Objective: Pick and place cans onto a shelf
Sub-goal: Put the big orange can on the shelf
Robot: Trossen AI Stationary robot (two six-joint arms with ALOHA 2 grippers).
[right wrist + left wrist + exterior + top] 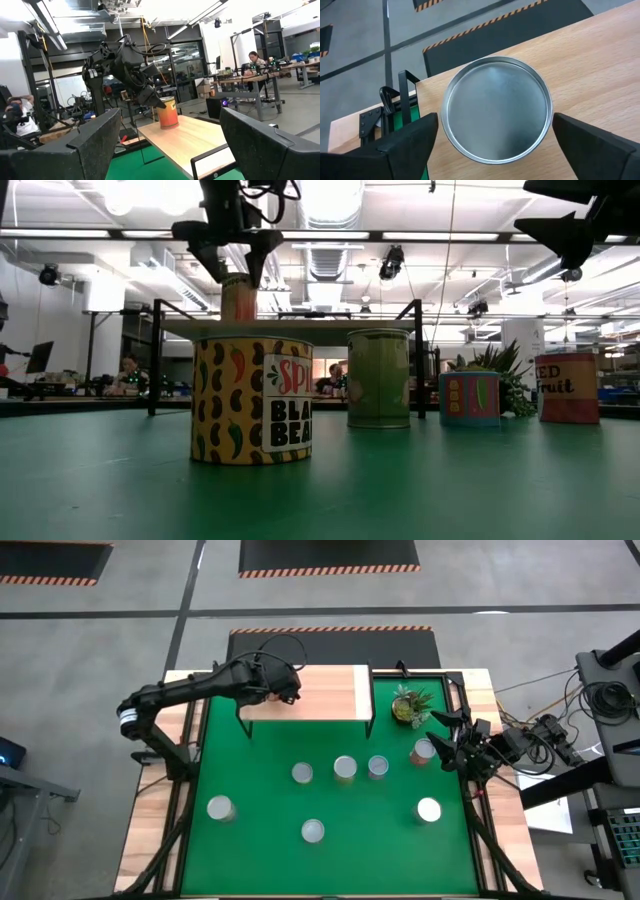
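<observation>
The left claw (284, 690) hangs over the left end of the shelf (330, 692), its fingers spread wide on either side of an orange can (168, 112) that stands upright on the wood. In the left wrist view the can's silver top sits between the two dark fingers (412, 137) with clear gaps on both sides, so nothing is held; the can appears to be set down and let go.

The step in hand looks like the release and retreat. To do it well, the left claw should lift straight up, keeping both fingers clear of the rim, before it swings away (a sideways pull could tip the can, which stands close to the shelf's left edge).

The right claw (447, 740) waits at the right side of the bench (260, 840), wide and empty, just beside a red-labelled can (424, 751) and near the potted plant (410, 706).

Seven cans remain on the green bench: three in a row in the middle (344, 769), one at near left (220, 808), one at near centre (313, 831), one at near right (429, 809), and the red one. Most of the task therefore seems still ahead.
</observation>
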